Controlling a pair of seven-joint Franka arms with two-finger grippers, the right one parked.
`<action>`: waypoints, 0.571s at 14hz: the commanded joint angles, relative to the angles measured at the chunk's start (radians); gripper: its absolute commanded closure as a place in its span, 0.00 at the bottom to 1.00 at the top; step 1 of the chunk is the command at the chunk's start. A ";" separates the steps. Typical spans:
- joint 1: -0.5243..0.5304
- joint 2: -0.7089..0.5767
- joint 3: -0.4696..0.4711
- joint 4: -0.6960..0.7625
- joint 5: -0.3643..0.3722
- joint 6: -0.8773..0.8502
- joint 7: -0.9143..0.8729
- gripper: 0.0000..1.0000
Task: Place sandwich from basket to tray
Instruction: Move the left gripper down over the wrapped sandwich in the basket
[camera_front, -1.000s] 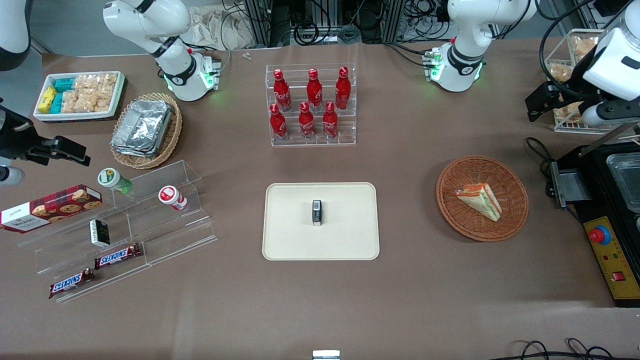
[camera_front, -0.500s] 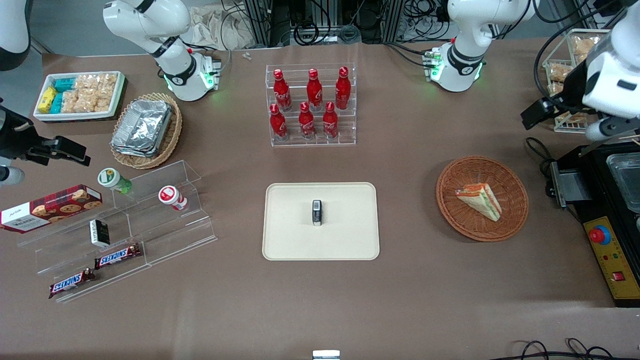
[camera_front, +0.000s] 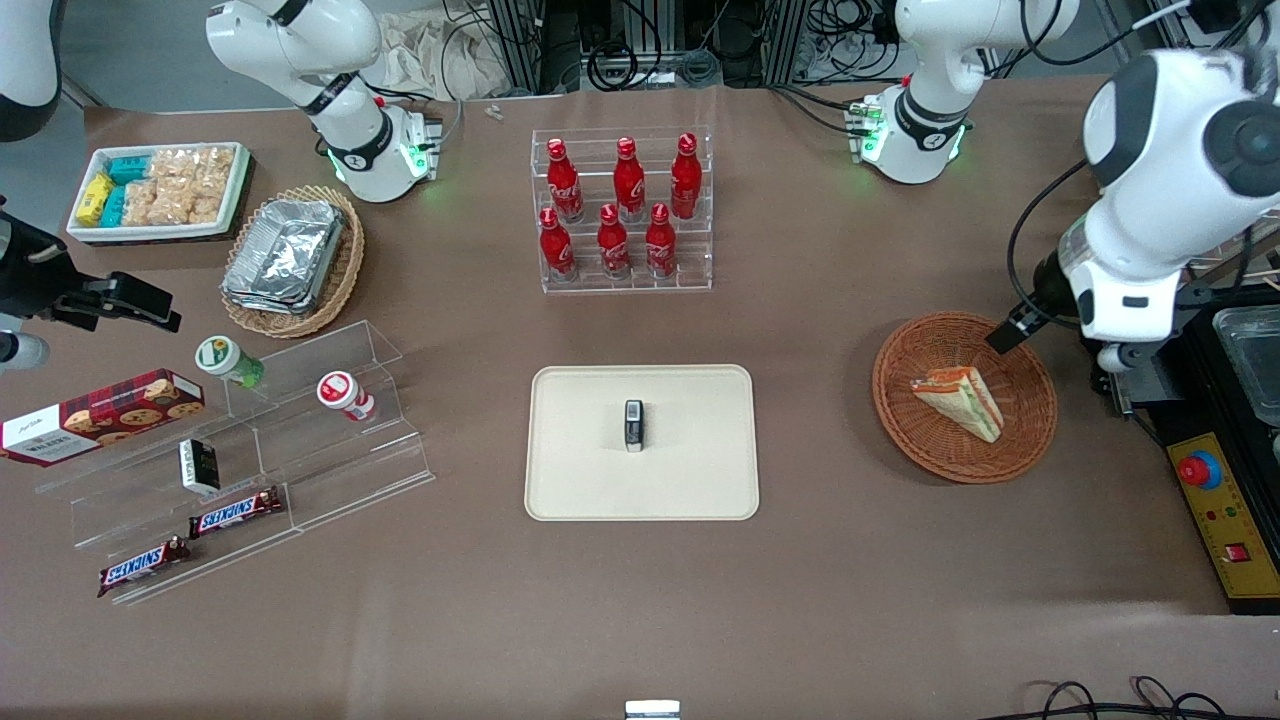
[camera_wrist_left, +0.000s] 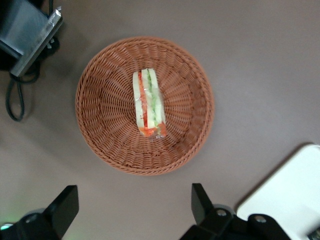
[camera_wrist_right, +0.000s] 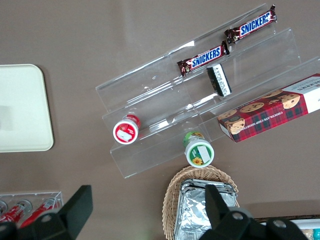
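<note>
Your gripper (camera_wrist_left: 132, 210) with jaws spread wide and holding nothing, hovering above the basket (camera_wrist_left: 107, 150) edge, your sandwich (camera_wrist_left: 148, 103) lying in the basket's middle untouched, the tray (camera_front: 580, 480) toward the parked arm, a small dark object (camera_front: 634, 425) on it.

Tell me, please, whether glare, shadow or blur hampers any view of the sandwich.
Front view: the sandwich is evenly lit in the basket, no glare, only soft shadows. Left wrist view: sandwich sharp and unshadowed; the open gripper hangs above, its fingers dark and slightly soft.
</note>
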 joint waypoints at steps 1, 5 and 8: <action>0.017 -0.009 0.037 -0.153 -0.014 0.183 -0.024 0.00; 0.016 0.093 0.047 -0.196 -0.014 0.336 -0.024 0.00; 0.016 0.178 0.047 -0.202 -0.031 0.420 -0.031 0.00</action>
